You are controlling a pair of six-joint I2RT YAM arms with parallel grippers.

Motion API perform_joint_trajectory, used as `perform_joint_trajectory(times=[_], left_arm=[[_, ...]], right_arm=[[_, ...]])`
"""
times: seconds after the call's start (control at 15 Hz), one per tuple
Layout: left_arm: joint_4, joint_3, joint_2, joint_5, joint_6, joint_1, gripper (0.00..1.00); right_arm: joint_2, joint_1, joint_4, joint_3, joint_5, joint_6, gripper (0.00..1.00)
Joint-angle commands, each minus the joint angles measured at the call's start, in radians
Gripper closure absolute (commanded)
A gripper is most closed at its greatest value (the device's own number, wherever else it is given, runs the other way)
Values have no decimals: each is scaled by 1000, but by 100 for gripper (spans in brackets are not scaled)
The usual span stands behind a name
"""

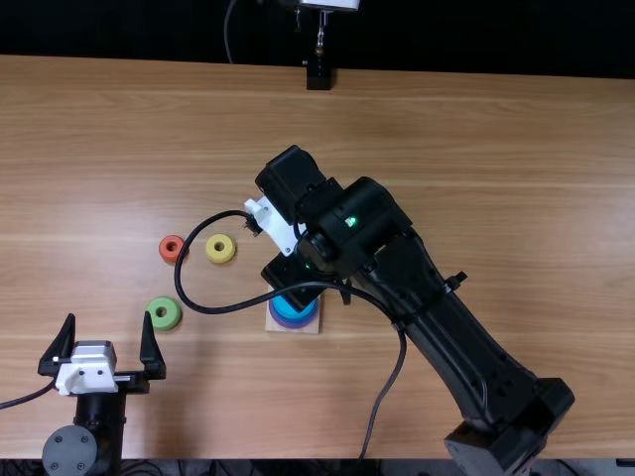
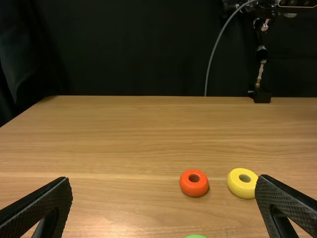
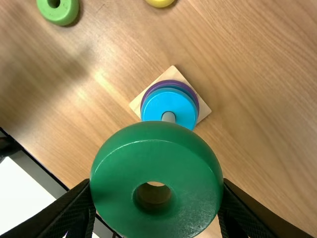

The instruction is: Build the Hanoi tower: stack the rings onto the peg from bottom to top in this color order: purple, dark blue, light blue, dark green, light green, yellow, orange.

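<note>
Wooden table (image 1: pixel 516 178), orange ring (image 2: pixel 193 190), yellow ring (image 2: pixel 241 190), light green ring (image 1: pixel 173 316), square base (image 3: pixel 203 110)

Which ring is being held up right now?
The dark green ring, in the right end effector; the others rest on the table or around the peg.

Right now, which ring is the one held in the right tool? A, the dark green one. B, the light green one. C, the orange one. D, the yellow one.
A: the dark green ring sits between the two fingers of the right tool, above the peg with the light blue ring on it.
</note>
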Motion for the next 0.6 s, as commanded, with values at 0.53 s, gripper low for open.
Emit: perform_joint_trajectory(times=[0.53], left_arm=[[-39, -33, -7, 17, 12, 10, 0]], right_arm=[[54, 9, -1, 15, -10, 4, 100]])
